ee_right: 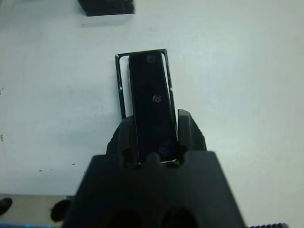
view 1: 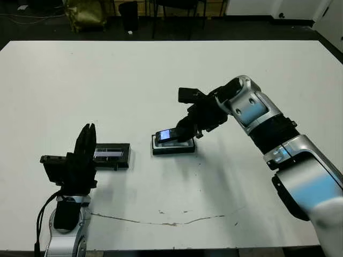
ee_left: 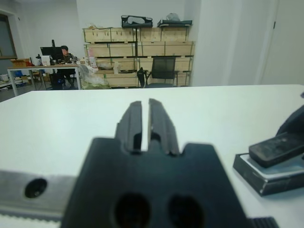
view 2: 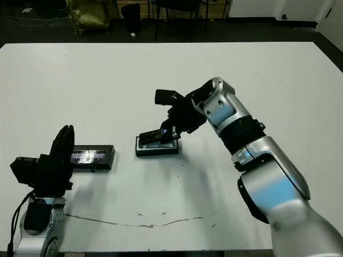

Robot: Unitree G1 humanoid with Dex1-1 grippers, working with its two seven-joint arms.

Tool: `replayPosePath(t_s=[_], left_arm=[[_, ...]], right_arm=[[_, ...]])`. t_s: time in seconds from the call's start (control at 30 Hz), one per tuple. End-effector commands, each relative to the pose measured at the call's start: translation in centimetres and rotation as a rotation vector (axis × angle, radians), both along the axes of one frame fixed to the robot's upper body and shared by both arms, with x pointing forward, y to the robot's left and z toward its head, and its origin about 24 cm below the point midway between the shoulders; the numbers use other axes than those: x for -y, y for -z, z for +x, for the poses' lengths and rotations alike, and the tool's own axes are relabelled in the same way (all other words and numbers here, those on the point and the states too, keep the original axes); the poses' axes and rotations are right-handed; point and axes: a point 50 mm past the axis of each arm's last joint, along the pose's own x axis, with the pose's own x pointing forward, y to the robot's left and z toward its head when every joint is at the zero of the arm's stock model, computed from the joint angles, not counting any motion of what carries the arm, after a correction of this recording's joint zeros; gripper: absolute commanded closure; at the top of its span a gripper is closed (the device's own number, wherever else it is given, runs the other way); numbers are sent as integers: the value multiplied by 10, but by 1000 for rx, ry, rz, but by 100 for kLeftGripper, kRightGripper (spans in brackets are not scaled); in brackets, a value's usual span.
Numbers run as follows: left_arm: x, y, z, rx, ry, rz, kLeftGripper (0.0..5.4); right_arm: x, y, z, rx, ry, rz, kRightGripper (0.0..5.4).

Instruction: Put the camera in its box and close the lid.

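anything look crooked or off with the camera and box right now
The camera is not seated: held in the right pincer, it sits tilted over the box, one end raised above the rim. The lid lies apart near the left pincer.

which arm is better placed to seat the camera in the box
Right: the right gripper is shut on the camera, tilted over the box. The left gripper, shut and empty, is beside the lid.
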Motion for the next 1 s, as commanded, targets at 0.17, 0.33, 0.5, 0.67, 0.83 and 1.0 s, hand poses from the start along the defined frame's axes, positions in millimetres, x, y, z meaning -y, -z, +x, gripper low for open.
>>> replayPosePath(t_s=[0.17, 0.33, 0.5, 0.67, 0.83, 1.0], left_arm=[[1, 6, -1, -37, -15, 1, 540], [1, 7, 0, -31, -9, -5, 540], [2, 6, 0, -35, -15, -4, 540], [1, 6, 0, -29, -16, 4, 540], [1, 7, 0, -34, -11, -10, 540], [1, 8, 0, -26, -11, -4, 540]], right_arm=[[0, 1, 1, 0, -19, -28, 480], [-1, -1, 1, -6, -21, -39, 480], [-1, 1, 1, 3, -44, -40, 480], [-1, 2, 2, -12, -25, -67, 480], [-3, 3, 3, -24, -27, -81, 480], [-6, 4, 2, -11, -60, -105, 480]])
